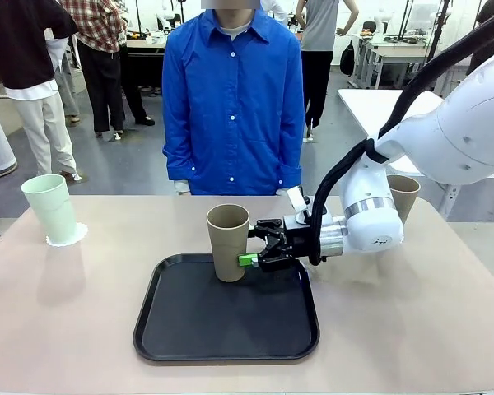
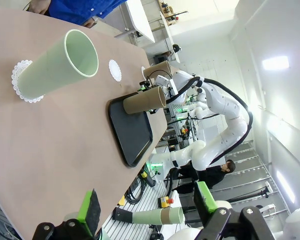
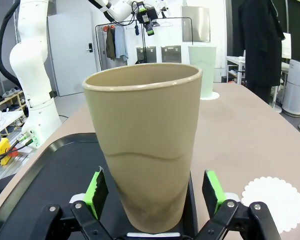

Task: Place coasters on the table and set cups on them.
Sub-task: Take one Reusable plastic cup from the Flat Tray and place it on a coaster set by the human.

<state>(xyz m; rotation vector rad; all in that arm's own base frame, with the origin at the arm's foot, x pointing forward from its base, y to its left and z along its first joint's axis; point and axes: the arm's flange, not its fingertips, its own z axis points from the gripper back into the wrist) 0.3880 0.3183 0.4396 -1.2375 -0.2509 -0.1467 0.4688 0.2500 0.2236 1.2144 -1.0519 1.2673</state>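
The black tray (image 1: 226,317) lay near the middle of the beige table (image 1: 412,313), and everything else is placed from it. On the tray's far part stood a brownish-taupe cup (image 1: 229,242), upright. The right gripper (image 1: 253,250) reached in level from the tray's right side with its jaws spread wide on either side of the cup's lower half; in the right wrist view the green pads (image 3: 96,187) flanked the cup (image 3: 145,150) with a sliver of gap at each side, so they appeared not to be touching it, though the view was too close to be sure. Well off the tray's far left corner, the mint green cup (image 1: 51,207) stood on a white coaster (image 1: 72,237). A bare coaster (image 3: 273,202) lay on the table just beside the tray's far edge, toward the person in the blue shirt (image 1: 233,99). A second taupe cup (image 1: 403,196) stood beyond the tray's right side, partly hidden behind the right arm. The left gripper (image 2: 150,212) hung above the table, well off from the tray, its jaws spread and holding nothing.
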